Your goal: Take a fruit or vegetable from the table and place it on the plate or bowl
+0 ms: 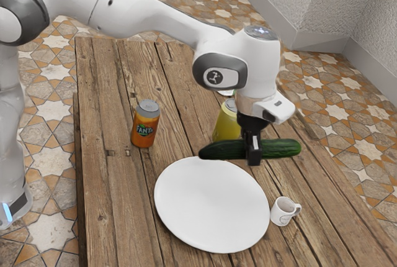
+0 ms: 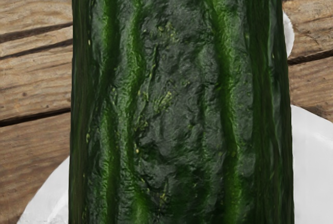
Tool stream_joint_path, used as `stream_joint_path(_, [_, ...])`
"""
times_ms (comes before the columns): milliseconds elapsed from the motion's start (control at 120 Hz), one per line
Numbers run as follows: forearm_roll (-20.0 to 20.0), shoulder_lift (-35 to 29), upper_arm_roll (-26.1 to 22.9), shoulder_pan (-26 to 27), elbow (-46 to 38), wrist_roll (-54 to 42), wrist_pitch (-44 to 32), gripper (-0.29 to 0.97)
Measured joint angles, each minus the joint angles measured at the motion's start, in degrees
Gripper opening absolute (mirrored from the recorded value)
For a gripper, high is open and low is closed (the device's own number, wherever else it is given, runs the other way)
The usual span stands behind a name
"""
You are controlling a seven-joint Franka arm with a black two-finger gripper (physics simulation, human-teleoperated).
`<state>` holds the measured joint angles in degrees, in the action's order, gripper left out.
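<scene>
Exterior view: the gripper is clenched on the cucumber at about its middle, the black fingers crossing it from above. The cucumber lies level, its long axis running across the view, and sits at the far rim of the plate. Whether it hangs clear of the table or just skims it I cannot tell. A can stands well off toward the exterior view's left, and a mug stands just beside the plate's rim on the other side.

Wrist view: the cucumber runs right under the hand. White plate shows past both of its sides at one end, and bare table at the other (so only part of it overhangs the plate).

I judge the pick done and the carry in hand. The next move calls for shifting the hand further over the plate's middle, lowering gently, then letting go, so the cucumber does not roll off toward the mug.
</scene>
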<state>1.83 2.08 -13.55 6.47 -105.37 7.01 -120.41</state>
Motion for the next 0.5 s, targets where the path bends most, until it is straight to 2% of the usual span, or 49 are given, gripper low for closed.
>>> stream_joint_path(108, [0.84, 0.9, 0.02, -1.1, -1.63, 3.34, -2.8, 0.13])
stream_joint_path(233, [1.25, 0.94, 0.01, 3.61, -1.86, 6.81, -4.85, 0.14])
stream_joint_path(342, [1.71, -0.2, 1.26, 8.65, -1.92, 8.74, -5.8, 0.41])
stream_joint_path(417, [1.61, -0.42, 2.84, 11.17, -1.83, 9.19, -6.21, 0.52])
stream_joint_path(500, [1.99, -0.33, 7.09, 14.57, -1.69, 9.98, -7.1, 0.59])
